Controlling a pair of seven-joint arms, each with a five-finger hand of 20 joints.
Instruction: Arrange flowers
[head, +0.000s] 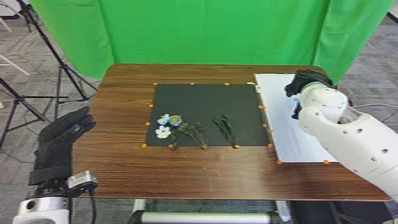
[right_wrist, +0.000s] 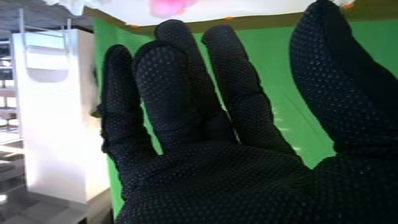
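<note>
Black fabric covers your right hand (head: 308, 82) as it hangs over the far part of the white sheet (head: 302, 145), on the right side of the brown wooden bench (head: 213, 177). The right wrist view shows its fingers (right_wrist: 235, 70) extended and spread, gaps between them, and the thumb (right_wrist: 333, 75) held wide of the rest. Beyond the fingertips, a pink bloom (right_wrist: 169, 6) and white petals (right_wrist: 75, 5) stand out against a bright surface.

In the head view, a pale blue shape (head: 295, 101), too small to identify, lies just beside your right hand. Your left hand (head: 60, 140) is at the bench's left edge, its fingers bent and close together, pointing to the right.

Between the two hands, flowers lie on the dark mat (head: 209, 97), gathered in its near half. Blue flowers (head: 163, 120) sit near the mat's left edge, with a white flower (head: 163, 132) nearer you. Leafy green stems (head: 188, 130) lie just to their right, and a slimmer dark green bunch (head: 226, 131) rests apart, farther right. Orange markers (head: 144, 145) dot the borders of the mat and the sheet. Behind the bench hangs a green curtain (head: 204, 35), with black tripods (head: 62, 65) on the left.
</note>
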